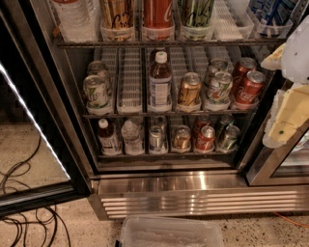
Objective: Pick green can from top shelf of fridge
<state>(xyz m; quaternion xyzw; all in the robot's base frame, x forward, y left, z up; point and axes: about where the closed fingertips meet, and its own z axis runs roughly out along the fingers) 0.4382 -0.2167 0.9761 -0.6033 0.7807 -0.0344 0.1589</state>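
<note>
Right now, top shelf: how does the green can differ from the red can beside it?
Colour: the green can is shiny green with pale patches; the red can is red-orange. Position: the green can stands one lane right of the red can, nearer the gripper, which sits at the right edge, lower than the top shelf, touching neither. Shared: both upright in white trays at the shelf front.

High view, angled down into fridge [169, 183]; jaws right edge.

Shiny metal green can [197, 12], matt gripper [285, 120] rightward
</note>
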